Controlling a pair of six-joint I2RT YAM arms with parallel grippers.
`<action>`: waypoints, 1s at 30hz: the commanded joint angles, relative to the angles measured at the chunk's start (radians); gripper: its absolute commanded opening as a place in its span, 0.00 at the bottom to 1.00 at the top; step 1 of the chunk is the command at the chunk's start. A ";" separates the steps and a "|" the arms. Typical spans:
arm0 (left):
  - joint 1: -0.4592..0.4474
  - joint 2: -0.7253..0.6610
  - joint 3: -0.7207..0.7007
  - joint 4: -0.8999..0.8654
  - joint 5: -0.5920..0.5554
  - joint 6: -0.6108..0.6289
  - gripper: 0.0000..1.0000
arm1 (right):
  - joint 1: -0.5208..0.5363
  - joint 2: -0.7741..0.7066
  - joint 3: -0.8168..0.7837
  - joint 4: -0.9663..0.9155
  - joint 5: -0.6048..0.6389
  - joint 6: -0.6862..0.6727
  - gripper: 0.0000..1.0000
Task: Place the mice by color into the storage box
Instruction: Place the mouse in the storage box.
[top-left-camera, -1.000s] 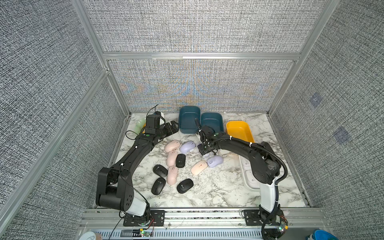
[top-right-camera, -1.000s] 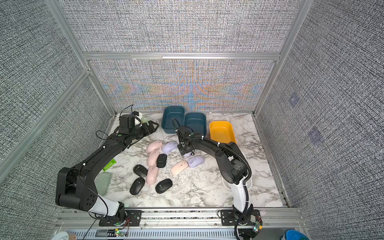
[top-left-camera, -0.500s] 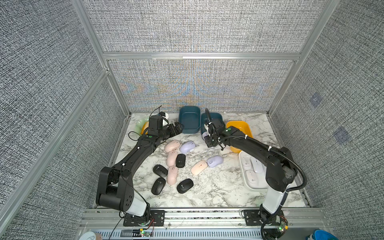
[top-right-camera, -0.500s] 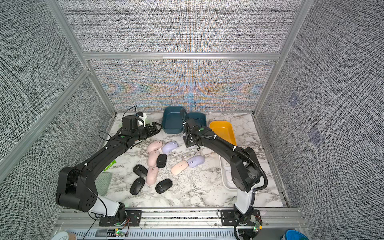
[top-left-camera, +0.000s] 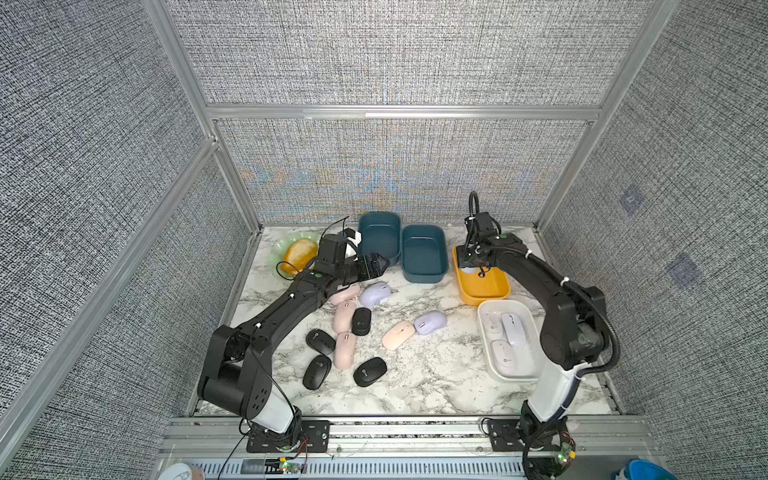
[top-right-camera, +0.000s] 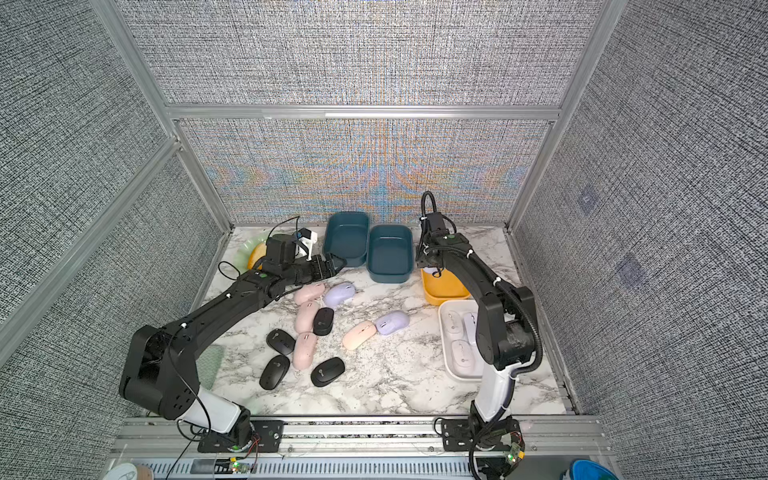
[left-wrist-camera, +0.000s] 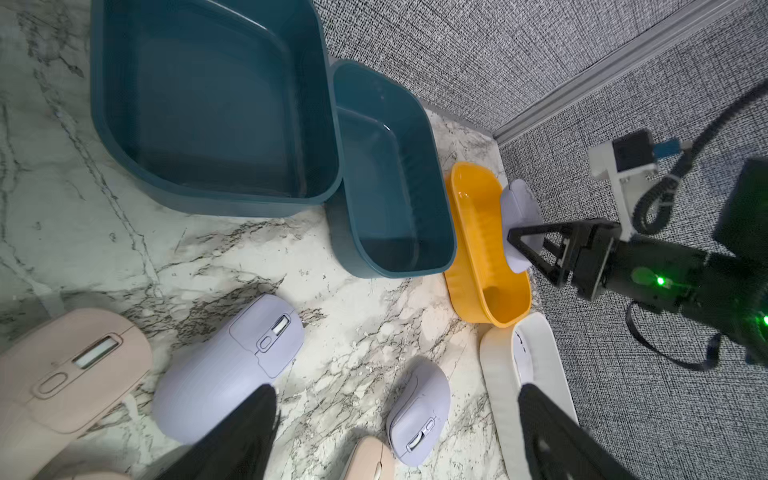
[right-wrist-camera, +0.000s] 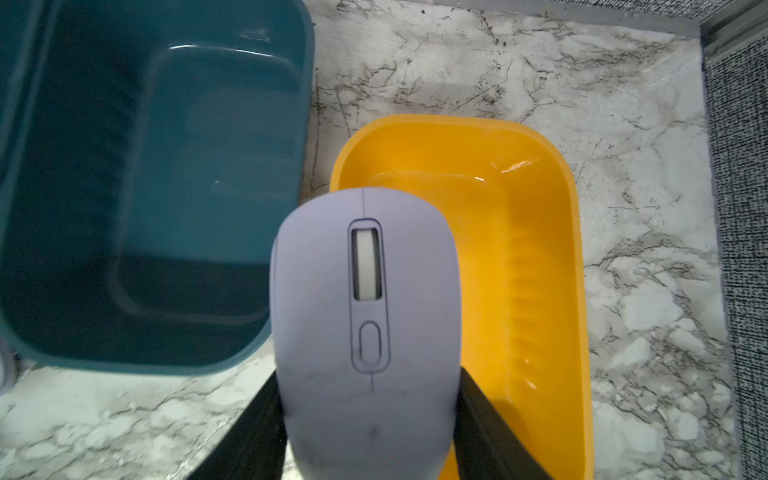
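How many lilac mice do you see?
3: first mouse near the blue boxes, second mouse beside a pink mouse, third mouse in the right fingers over the yellow box.

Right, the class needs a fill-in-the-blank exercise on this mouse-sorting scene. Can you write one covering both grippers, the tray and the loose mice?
1. The right gripper is shut on a ___ mouse.
2. The white tray holds ___ white mice.
3. Loose on the marble table lie ___ black mice.
4. The left gripper has its jaws ___.

Missing words: lilac, three, four, open.
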 joint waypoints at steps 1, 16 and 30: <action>-0.015 0.011 0.008 0.024 0.014 0.022 0.92 | -0.008 0.049 0.017 0.010 0.011 -0.048 0.50; -0.033 0.013 0.023 0.006 0.017 0.039 0.89 | -0.082 0.312 0.183 -0.019 -0.050 -0.085 0.50; -0.033 0.016 0.023 0.009 0.025 0.043 0.89 | -0.091 0.411 0.252 -0.069 -0.075 -0.126 0.58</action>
